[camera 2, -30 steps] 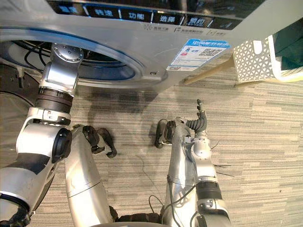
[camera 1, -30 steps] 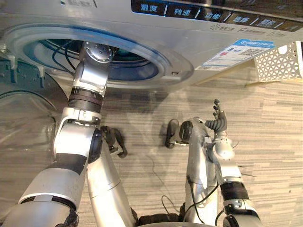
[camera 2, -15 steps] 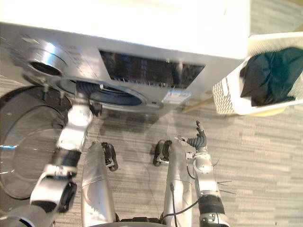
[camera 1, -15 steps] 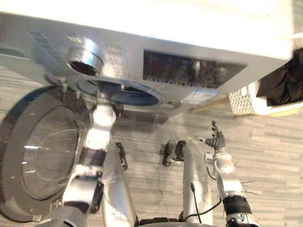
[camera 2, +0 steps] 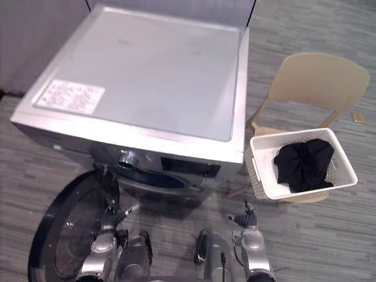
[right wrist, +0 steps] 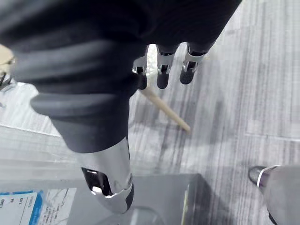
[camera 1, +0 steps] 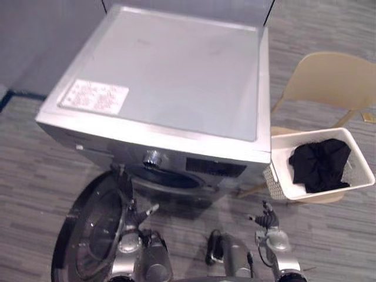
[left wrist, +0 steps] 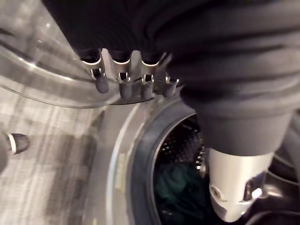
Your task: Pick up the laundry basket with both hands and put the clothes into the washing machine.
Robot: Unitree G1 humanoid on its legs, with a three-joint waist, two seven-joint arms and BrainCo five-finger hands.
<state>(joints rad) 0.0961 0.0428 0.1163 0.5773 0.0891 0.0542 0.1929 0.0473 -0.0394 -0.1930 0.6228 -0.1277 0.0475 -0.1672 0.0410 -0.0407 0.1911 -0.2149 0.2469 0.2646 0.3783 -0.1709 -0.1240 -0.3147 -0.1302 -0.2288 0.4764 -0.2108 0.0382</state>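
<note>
Looking down on a silver washing machine (camera 1: 164, 88), with its round glass door (camera 1: 88, 235) hanging open toward the robot's left. Holding the left robot hand (left wrist: 123, 86) low in front of the drum opening (left wrist: 187, 140), close by the door's glass rim, fingers straight and loose, gripping nothing. Seeing something dark teal (left wrist: 176, 187) lying inside the drum. Raising the right robot hand (camera 1: 265, 219) over the grey striped floor (camera 1: 329, 247) in front of the machine, fingers relaxed and pointing forward and down, likewise empty. Standing well apart from the white laundry basket (camera 1: 276, 182), which is sitting on the seat of a tan chair (camera 1: 329, 79) just beside the machine's right side. Noting dark clothes (camera 1: 317, 164) lying bunched inside that basket, neither robot hand touching it.
</note>
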